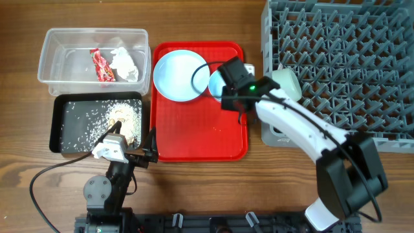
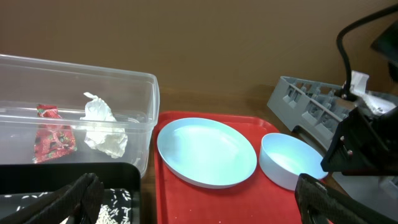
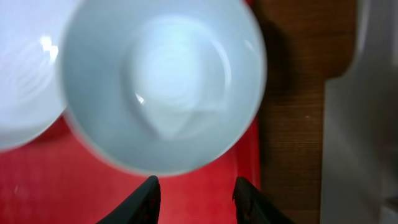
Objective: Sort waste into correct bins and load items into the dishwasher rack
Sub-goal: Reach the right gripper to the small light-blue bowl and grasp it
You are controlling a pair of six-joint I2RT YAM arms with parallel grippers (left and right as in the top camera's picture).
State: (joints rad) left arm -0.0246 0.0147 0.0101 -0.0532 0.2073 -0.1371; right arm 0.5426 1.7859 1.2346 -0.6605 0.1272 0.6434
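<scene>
The pale blue plate (image 1: 178, 74) and pale blue bowl (image 1: 215, 83) sit on the red serving tray (image 1: 200, 136). My right gripper (image 1: 230, 97) is open and empty, its fingers (image 3: 196, 199) just short of the bowl's near rim (image 3: 161, 81). My left gripper (image 1: 143, 155) is open and empty (image 2: 199, 211), high above the table near the black tray (image 1: 65, 129), which holds the food scraps (image 1: 123, 120). The clear tub (image 1: 52, 58) holds the red wrapper (image 1: 102, 65) and the tissue (image 1: 125, 61). The mint bowl (image 1: 286, 83) lies tilted at the left edge of the grey rack (image 1: 343, 58). Cup, fork and spoon are out of view.
The rack's wall (image 3: 367, 124) stands right of the red tray, with a strip of wooden table (image 3: 292, 124) between. The tub and black tray lie left of the red tray. The left arm's cable (image 1: 45, 178) runs over the table's front left.
</scene>
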